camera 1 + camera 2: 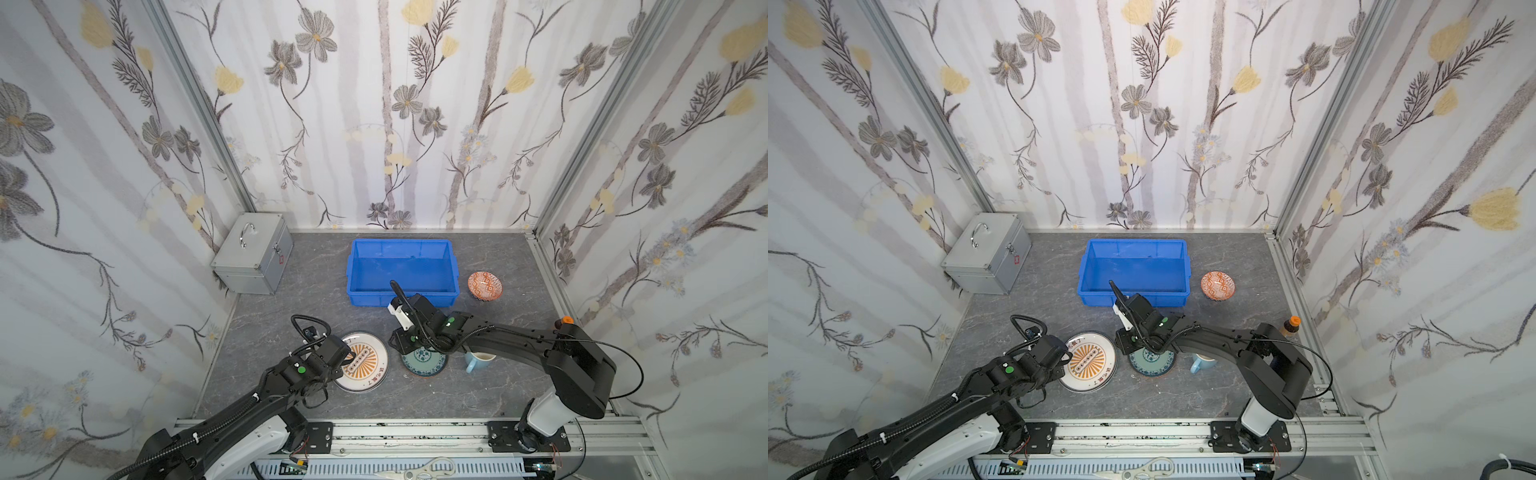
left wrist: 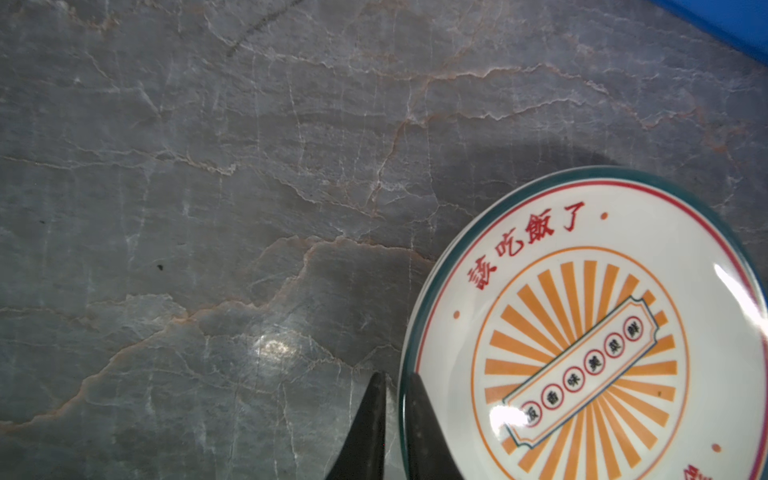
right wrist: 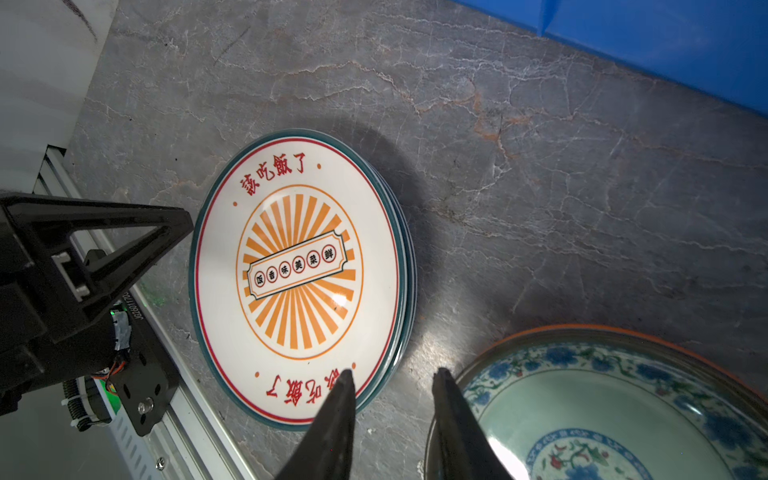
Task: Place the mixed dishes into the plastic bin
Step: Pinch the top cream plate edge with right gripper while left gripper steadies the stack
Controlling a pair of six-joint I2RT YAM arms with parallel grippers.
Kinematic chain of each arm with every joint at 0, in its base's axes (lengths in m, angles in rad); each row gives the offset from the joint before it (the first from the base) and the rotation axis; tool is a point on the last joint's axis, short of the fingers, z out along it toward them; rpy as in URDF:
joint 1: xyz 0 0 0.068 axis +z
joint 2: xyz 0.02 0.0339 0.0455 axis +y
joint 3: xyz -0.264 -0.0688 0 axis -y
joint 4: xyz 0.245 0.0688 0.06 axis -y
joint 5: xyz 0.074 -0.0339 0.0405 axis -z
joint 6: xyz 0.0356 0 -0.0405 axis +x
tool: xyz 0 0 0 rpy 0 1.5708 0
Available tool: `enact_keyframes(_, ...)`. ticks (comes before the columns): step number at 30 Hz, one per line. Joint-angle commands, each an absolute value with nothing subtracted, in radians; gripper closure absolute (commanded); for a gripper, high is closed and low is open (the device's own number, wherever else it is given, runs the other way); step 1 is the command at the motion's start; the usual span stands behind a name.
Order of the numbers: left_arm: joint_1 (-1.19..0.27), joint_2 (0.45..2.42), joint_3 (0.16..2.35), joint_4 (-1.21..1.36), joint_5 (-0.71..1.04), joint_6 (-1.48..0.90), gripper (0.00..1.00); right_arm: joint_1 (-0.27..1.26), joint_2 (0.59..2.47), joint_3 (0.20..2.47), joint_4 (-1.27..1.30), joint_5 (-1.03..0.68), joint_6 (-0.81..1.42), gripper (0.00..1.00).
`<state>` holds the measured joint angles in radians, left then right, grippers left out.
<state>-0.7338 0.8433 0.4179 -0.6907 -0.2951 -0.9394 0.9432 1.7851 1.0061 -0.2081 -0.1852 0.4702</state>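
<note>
In both top views a white plate with an orange sunburst lies front left of centre, and a further rim shows beneath it in the right wrist view. My left gripper is shut on that plate's left rim, one finger inside and one outside. My right gripper stands open over bare table between the sunburst plate and a teal patterned plate that rests on an orange-rimmed one. A pale blue mug stands under the right arm. An orange-patterned bowl sits right of the blue plastic bin.
A silver metal case with a handle stands at the back left. An orange-capped bottle stands by the right wall. Along the front run an aluminium rail and a cable tray on which scissors lie.
</note>
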Motion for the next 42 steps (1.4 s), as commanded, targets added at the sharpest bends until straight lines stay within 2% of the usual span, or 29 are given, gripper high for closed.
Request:
enact_keyframes(1,-0.735,0.845,0.404,-0.674,-0.291,-0.962,0.88,0.948,1.799,1.005,-0.167,-0.204,0.486,0.67)
enact_keyframes(31,-0.735,0.88,0.386,-0.602,-0.269,-0.951,0.92,0.953,1.938,1.055,-0.133,-0.319,0.489,0.7)
enact_keyframes(36,-0.735,0.887,0.386,-0.592,-0.264,-0.948,0.92,0.952,1.943,1.061,-0.13,-0.326,0.491,0.75)
enact_keyframes(42,-0.735,0.887,0.386,-0.583,-0.259,-0.944,0.91,0.945,1.939,1.065,-0.133,-0.338,0.492,0.87)
